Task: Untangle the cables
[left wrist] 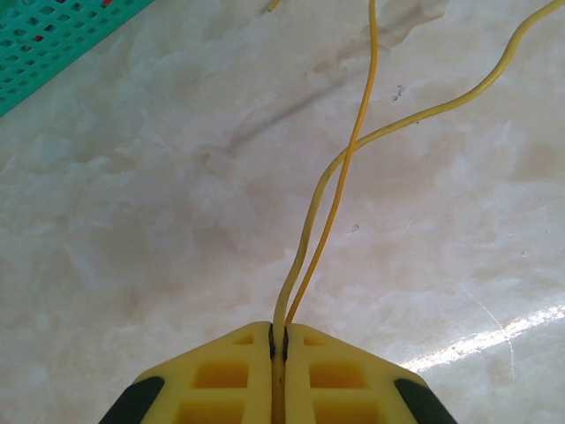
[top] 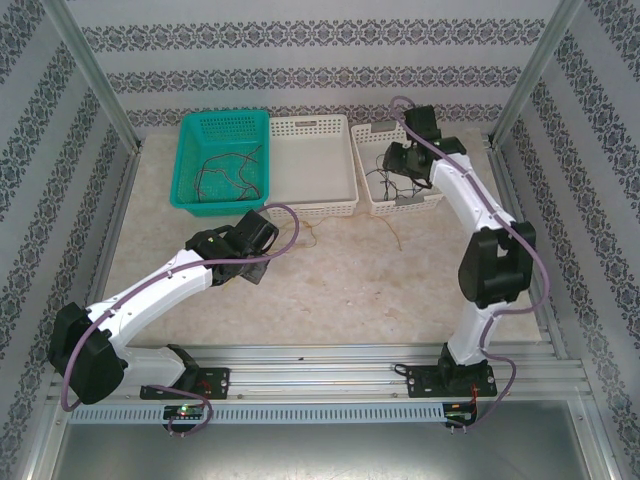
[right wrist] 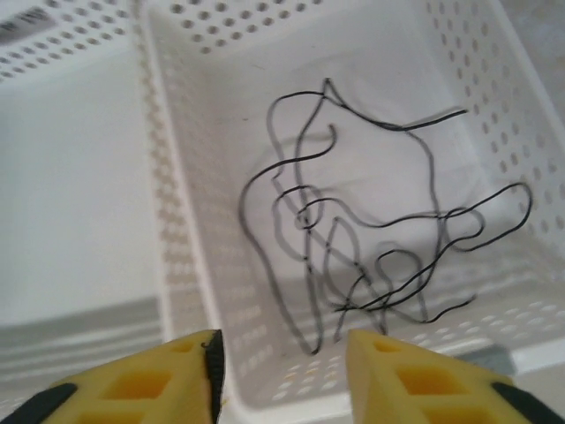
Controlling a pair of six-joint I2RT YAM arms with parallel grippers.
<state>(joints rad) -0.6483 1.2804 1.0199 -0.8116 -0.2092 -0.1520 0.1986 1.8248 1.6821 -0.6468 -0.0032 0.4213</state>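
Left gripper (left wrist: 278, 340): I am watching it hang low over the table (left wrist: 132, 221), jaws pressed together and pinching the yellow cable (left wrist: 340, 177).
Yellow cable: two strands are leaving the pinch side by side, crossing once and trailing off over the bare table toward its far edge. I cannot tell whether this is one folded cable or two.
Right gripper (right wrist: 282, 344): it is hovering over the right white basket (right wrist: 185, 230) at the table's far right corner, jaws spread and holding nothing.
Black cables (right wrist: 305, 219): they are lying in a loose overlapping tangle on that basket's floor.
Teal basket (top: 190, 160): it is sitting at the far left corner; red and dark cables (top: 225, 175) are lying inside.
Middle white basket (top: 315, 165): it is standing between the other two along the far edge.
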